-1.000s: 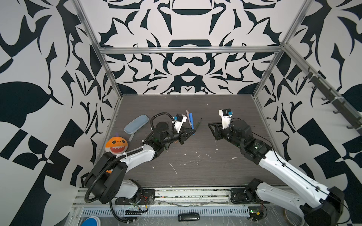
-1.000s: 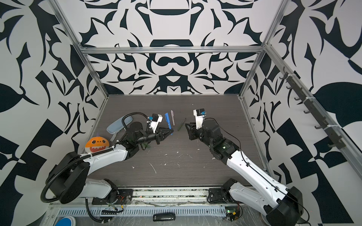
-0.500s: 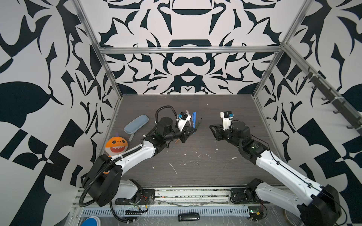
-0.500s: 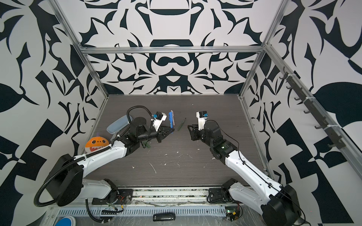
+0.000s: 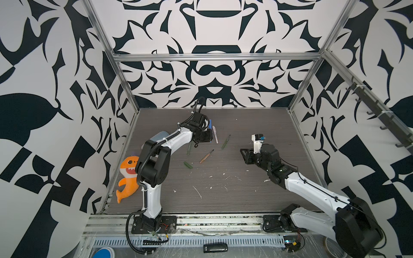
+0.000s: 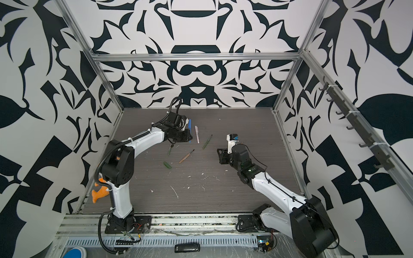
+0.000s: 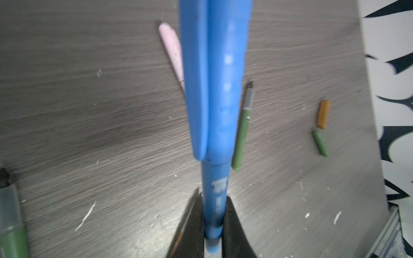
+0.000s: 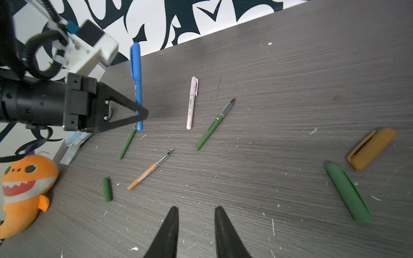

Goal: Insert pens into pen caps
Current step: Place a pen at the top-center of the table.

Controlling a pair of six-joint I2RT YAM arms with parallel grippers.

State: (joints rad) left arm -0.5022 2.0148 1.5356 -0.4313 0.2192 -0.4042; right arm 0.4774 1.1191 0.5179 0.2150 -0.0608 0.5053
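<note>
The left arm [image 5: 172, 140] stretches far forward from its base. Its left gripper [image 8: 139, 114] pinches the rear end of the blue plastic pen [image 8: 136, 73], already capped, holding it just beside the pale pink capped pen [image 8: 192, 102], which lies on the grey wood-grain table [image 8: 290, 89]. The right arm [image 5: 308, 185] reaches low towards the pink pen but stays well apart from it. The right gripper [image 8: 196, 208] has its jaws slightly spread with nothing between them. An uncapped green pen [image 8: 212, 125] lies near the pink pen, on the side away from the blue one. An orange-brown cap [image 8: 371, 148] and a green cap [image 8: 348, 193] lie well apart from it.
</note>
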